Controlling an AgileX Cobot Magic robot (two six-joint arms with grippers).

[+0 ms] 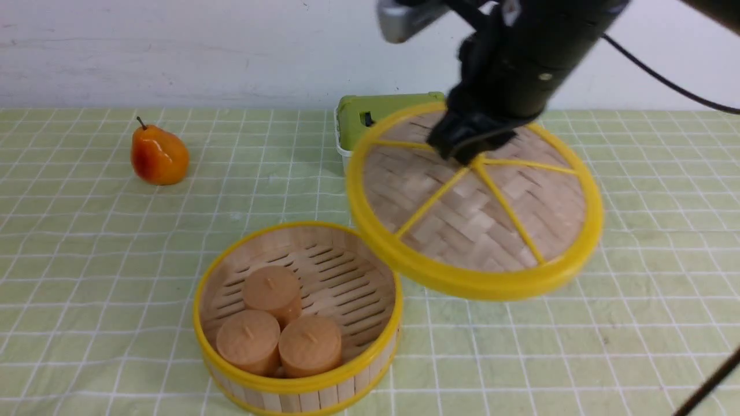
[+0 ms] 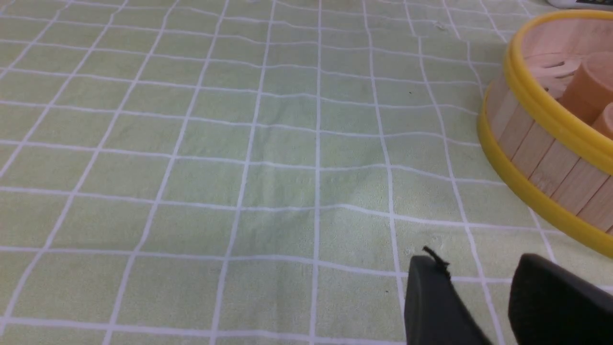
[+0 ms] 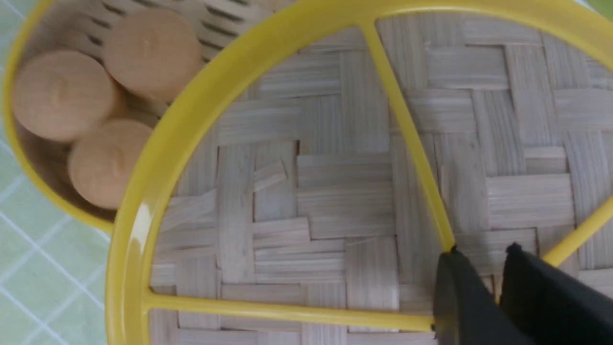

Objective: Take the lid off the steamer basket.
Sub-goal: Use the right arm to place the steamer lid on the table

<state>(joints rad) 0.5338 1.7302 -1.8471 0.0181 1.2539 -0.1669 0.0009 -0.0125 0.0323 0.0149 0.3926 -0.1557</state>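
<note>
**Operator:** What sat on the table closest to the camera?

**Spotter:** The steamer basket [image 1: 300,383]. It stood uncovered on the green checked tablecloth [image 1: 87,260], and three tan cylinders [image 1: 309,345] stood close together on its slatted floor.

**Operator:** Where was the lid?

**Spotter:** Your right gripper [image 1: 469,151] had the lid [image 1: 462,219] by its centre, where the yellow spokes [image 1: 430,202] met. The lid hung in the air, right of the basket and nearer to the camera. It was tilted so that its woven top faced the camera. In the right wrist view its rim covered part of the basket's opening from above.

**Operator:** How was the grip?

**Spotter:** You had both black fingers [image 3: 459,287] clamped in on the hub. The knob itself was hidden between them.

**Operator:** And my other arm?

**Spotter:** Your left gripper [image 2: 479,268] was low over the cloth near the basket's outer wall. Its jaws stood apart with nothing between them.

**Operator:** Anything else on the table?

**Spotter:** A white box [image 1: 361,118] with a green lid stood behind the raised lid and was partly hidden by it. A pear [image 1: 159,156] lay well apart, far to the left.
</note>
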